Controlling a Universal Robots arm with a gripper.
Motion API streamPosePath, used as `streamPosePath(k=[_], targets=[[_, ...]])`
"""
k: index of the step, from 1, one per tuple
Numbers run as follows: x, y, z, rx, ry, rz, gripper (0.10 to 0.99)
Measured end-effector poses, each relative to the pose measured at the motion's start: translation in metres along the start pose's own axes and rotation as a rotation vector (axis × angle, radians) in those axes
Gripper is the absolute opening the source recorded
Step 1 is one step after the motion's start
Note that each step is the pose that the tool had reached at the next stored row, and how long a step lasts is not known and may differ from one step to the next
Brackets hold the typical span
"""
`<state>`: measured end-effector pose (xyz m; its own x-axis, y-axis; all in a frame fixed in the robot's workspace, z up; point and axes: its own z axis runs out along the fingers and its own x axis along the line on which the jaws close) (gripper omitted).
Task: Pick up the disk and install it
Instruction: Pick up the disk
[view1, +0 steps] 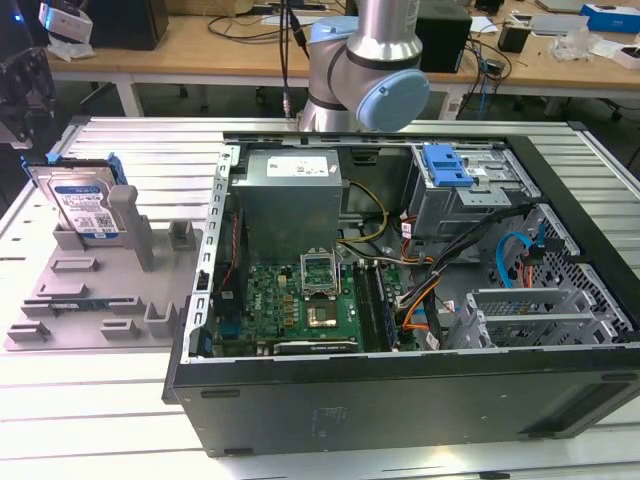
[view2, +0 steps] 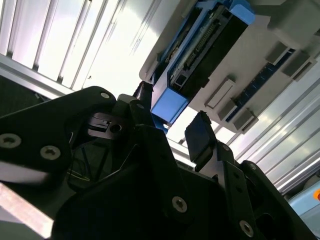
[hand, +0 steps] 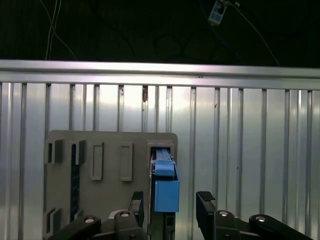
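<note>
Spread wide and holding nothing, the gripper (hand: 169, 205) is hanging over the disk (hand: 166, 192), one black finger (hand: 205, 202) showing on each side of its blue rail with a gap at either side in both wrist views. In the exterior view the disk (view1: 84, 203) is standing upright on its edge in a slot of the grey fixture (view1: 105, 300), its blue-and-white label facing the camera, at about nine o'clock from the open computer case (view1: 400, 395), toward the exterior view's left. Fixture and case are both resting on the ribbed aluminium table (view1: 150, 150). Inside the case, the grey drive cage (view1: 470, 205) with its blue latch (view1: 447, 165) is sitting at about one o'clock, well apart from the disk, while the motherboard (view1: 300, 300) is lying at about seven o'clock and the power supply (view1: 290, 195) at about eleven o'clock. The arm's base (view1: 362, 60) is rising behind the case at twelve o'clock.
</note>
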<state>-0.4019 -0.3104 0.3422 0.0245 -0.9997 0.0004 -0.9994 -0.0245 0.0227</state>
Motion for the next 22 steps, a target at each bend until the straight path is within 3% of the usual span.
streamPosePath(k=[22], targets=[[0.0034,0.0007,0.0244,0.0,0.0,0.0,0.541]])
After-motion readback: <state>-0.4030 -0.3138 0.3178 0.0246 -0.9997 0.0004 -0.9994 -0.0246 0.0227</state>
